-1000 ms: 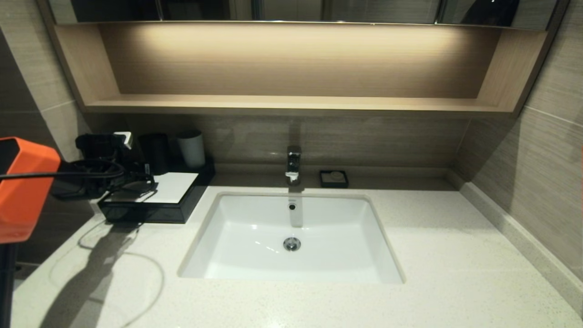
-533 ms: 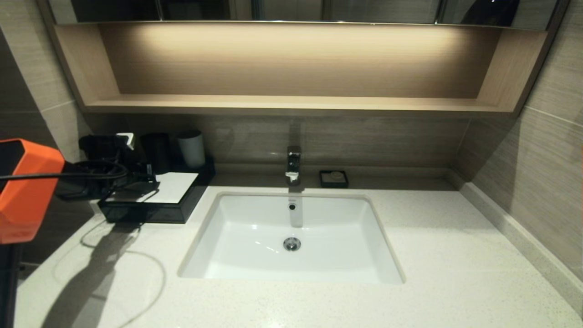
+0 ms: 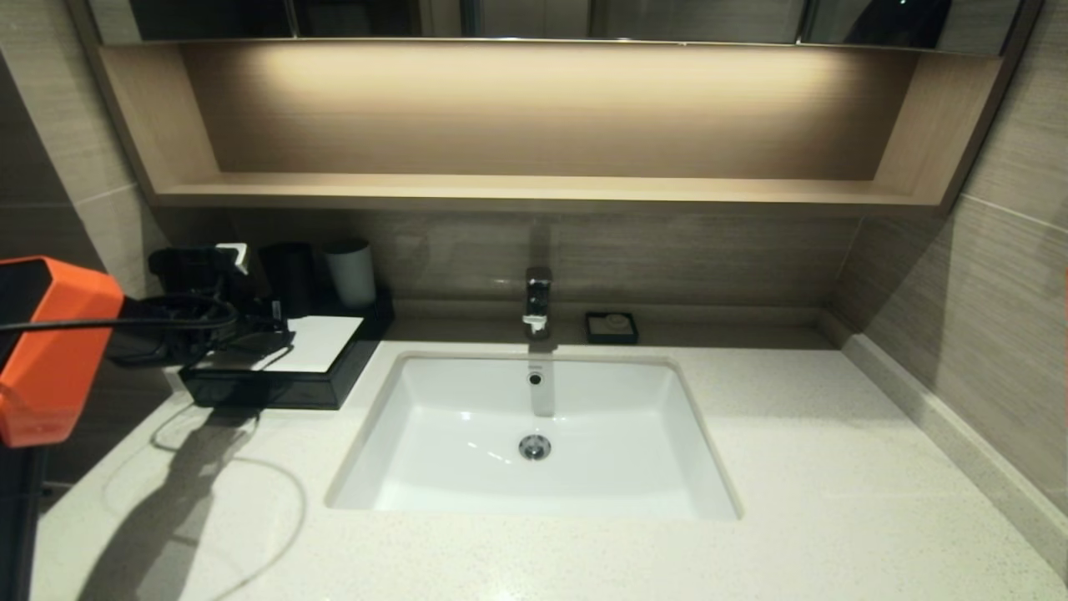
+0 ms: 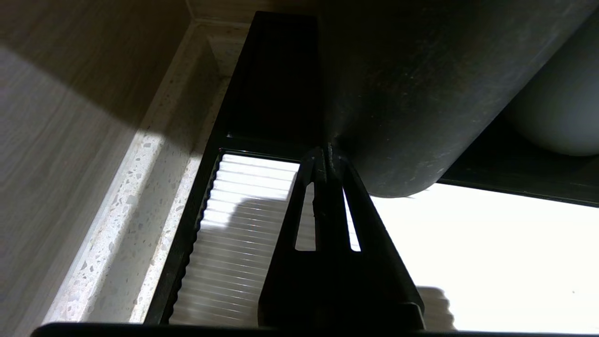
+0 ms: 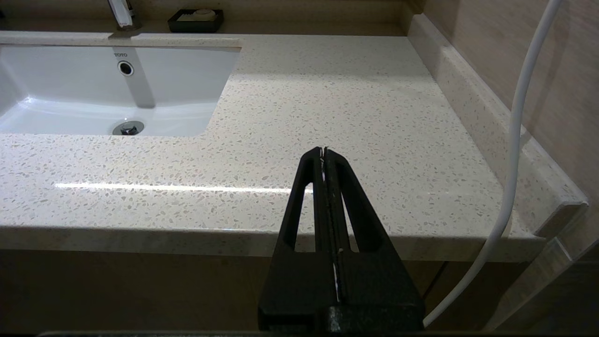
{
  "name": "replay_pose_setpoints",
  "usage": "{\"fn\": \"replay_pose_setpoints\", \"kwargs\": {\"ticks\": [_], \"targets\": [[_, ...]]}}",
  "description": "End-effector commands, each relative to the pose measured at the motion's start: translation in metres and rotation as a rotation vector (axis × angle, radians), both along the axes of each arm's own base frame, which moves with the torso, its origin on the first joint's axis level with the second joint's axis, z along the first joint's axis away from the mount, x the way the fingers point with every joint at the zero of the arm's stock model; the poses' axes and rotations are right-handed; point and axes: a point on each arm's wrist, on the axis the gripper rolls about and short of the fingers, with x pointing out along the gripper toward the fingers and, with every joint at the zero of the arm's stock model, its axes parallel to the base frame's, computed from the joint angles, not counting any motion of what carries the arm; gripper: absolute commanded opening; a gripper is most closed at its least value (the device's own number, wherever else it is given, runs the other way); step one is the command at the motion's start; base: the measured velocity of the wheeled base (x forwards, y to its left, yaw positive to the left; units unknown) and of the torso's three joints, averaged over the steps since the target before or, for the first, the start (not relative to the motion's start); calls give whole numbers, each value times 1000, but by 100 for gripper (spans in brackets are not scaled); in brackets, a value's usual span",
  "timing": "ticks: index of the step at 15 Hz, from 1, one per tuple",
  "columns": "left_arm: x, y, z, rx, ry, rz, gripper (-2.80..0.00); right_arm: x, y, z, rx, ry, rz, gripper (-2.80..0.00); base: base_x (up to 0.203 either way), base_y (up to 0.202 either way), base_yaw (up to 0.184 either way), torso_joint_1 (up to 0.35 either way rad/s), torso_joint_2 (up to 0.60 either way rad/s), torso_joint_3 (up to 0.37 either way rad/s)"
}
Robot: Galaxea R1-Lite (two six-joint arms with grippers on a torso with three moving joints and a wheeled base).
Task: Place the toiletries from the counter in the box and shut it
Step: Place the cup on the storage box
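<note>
Left gripper (image 4: 326, 157), pinched closed and empty, sits over the box (image 3: 275, 386), likely pressing it closed; right gripper (image 5: 324, 152) closed too.

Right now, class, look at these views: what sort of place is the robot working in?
Most likely a hotel or home bathroom vanity: a white basin sunk in a speckled stone counter, a chrome tap behind it, and a small black soap dish beside the tap.

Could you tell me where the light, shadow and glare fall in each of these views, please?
Head view: a strip light washes the wooden shelf; the left arm's shadow darkens the counter. Left wrist view: the box top glares white behind the shut left gripper. Right wrist view: a bright streak crosses the counter.
</note>
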Motion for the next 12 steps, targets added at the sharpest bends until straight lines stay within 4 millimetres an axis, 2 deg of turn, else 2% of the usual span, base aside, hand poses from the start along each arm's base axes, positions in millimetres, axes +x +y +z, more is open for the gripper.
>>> {"fn": "replay_pose_setpoints", "kwargs": {"ticks": [1, 7, 12], "targets": [[0, 0, 0, 0, -1, 0, -280, 0, 0, 0, -1, -1, 0, -280, 0, 0, 0, 0, 0, 0], [-10, -2, 8, -6, 6, 0, -280, 0, 0, 0, -1, -1, 0, -280, 0, 0, 0, 0, 0, 0], [-15, -6, 6, -33, 21, 1, -280, 0, 0, 0, -1, -1, 0, -280, 0, 0, 0, 0, 0, 0]]}}
